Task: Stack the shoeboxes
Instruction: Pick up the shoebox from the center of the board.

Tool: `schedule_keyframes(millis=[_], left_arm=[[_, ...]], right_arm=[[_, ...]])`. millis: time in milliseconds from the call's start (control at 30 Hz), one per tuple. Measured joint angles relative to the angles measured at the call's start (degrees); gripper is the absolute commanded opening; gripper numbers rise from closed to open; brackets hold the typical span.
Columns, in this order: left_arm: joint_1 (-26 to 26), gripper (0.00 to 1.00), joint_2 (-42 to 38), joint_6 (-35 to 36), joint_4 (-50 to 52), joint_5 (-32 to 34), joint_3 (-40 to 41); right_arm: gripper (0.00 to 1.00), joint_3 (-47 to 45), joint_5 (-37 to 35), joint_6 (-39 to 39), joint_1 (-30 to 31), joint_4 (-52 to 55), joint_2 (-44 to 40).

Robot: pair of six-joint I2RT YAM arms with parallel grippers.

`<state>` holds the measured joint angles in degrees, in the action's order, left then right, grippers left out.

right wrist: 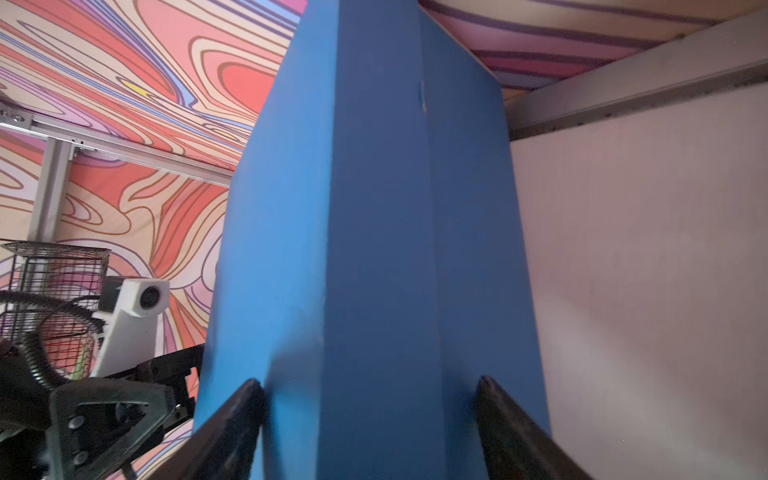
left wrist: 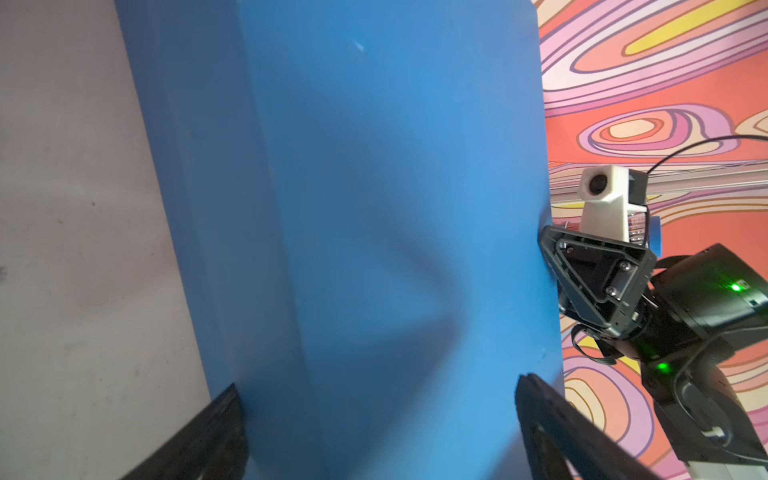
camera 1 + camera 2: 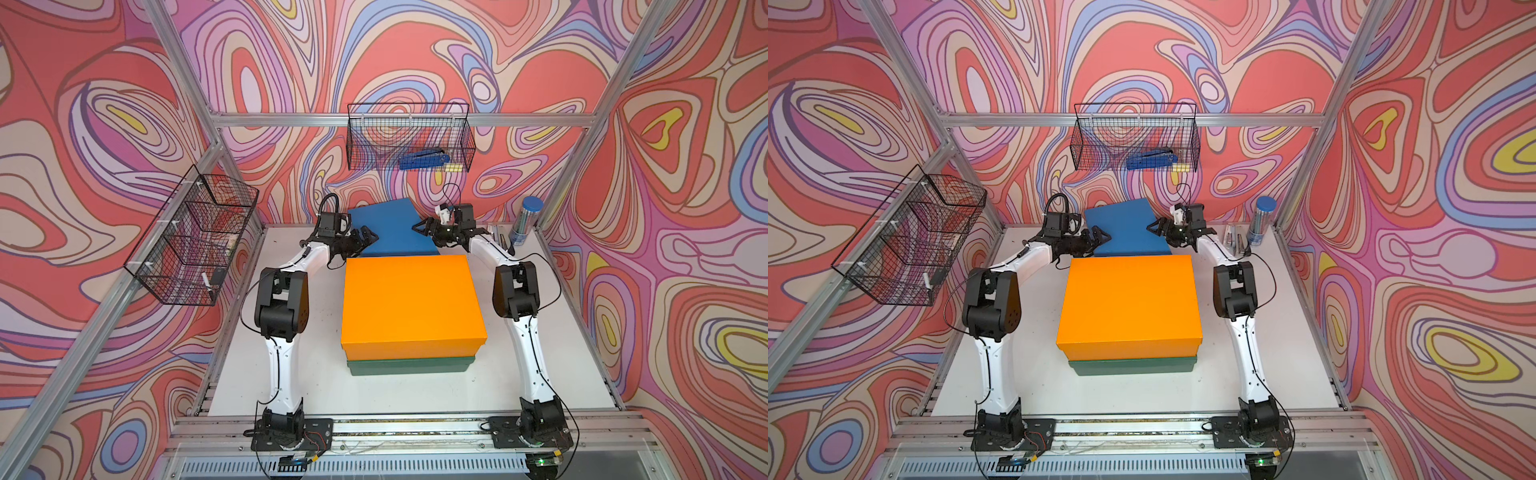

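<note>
The orange lidded cardboard shoebox [image 3: 409,303] sits squarely on the dark green lidded cardboard shoebox [image 3: 409,366] at the front middle of the white tabletop [image 3: 316,374], so 2 of 3 are stacked. The blue lidded cardboard shoebox [image 3: 388,226] is just behind them, tilted. The left gripper [image 3: 370,237] and right gripper [image 3: 419,229] take its opposite ends, probably because 1 gripper could hardly balance so wide a box. Each wrist view shows black fingers [image 1: 237,424] spread around blue cardboard, seemingly about to clamp it for the lift onto the stack.
</note>
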<state>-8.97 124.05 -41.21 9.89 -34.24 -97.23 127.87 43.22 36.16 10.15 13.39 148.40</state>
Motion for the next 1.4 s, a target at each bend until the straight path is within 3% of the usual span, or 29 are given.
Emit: schedule_keyframes(millis=[300, 667, 1400], left_arm=[[-0.04, 0.95, 1.64, -0.63, 4.7, 0.79, -7.82], [-0.02, 0.93, 1.62, -0.81, 8.41, 2.4, -15.58], [0.02, 0.91, -1.6, -0.55, 16.09, 4.44, -21.29]], right_arm=[[0.64, -1.42, -1.92, 1.97, 0.0, 2.69, -2.69], [0.62, 3.02, -1.77, 8.13, 0.04, 4.59, -4.31], [0.61, 8.31, -1.99, 14.32, 0.39, 5.75, -9.77]])
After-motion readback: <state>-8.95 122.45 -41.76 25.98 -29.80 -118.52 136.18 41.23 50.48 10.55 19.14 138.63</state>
